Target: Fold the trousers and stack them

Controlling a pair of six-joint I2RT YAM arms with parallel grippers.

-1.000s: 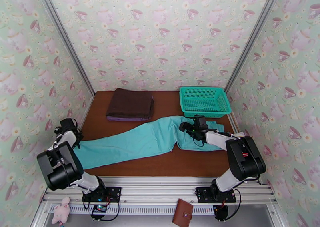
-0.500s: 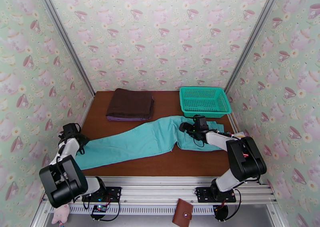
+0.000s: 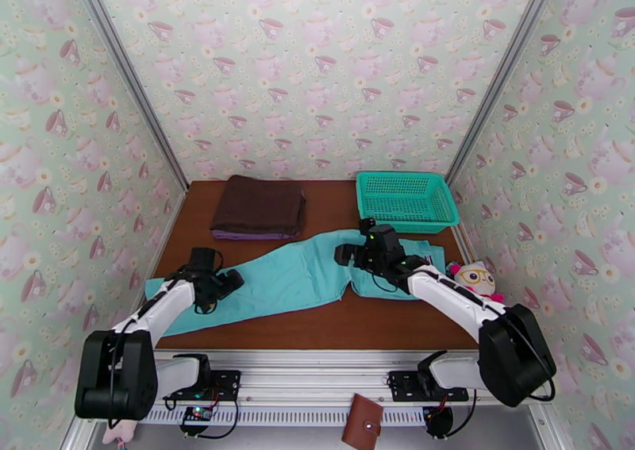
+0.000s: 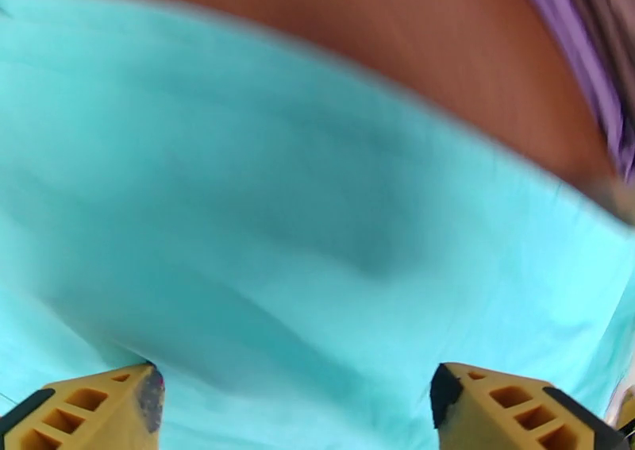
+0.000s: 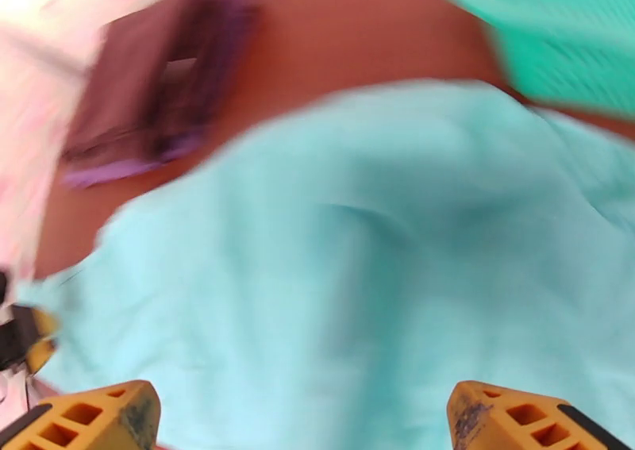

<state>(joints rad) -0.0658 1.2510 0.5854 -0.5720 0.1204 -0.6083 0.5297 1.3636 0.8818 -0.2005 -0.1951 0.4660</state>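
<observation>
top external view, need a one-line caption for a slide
Left claw and right claw open over turquoise trousers spread across the table, folded brown cloth and teal basket behind.

Overhead view: bright, even, diffuse light from above. The table (image 3: 341, 325) reads evenly lit, and faint soft shadows lie beside the arms on the trousers (image 3: 278, 281). Focus is sharp throughout, and the wide lens makes the corner posts (image 3: 127, 86) lean outward. Left wrist view: heavy motion blur smears the cloth's edge, and a soft grey shadow crosses its middle. The yellow fingertips (image 4: 103, 408) stay fairly crisp. Right wrist view: similar blur. The basket (image 5: 556, 39) is smeared, and the upper left corner is washed out to pale pink.
</observation>
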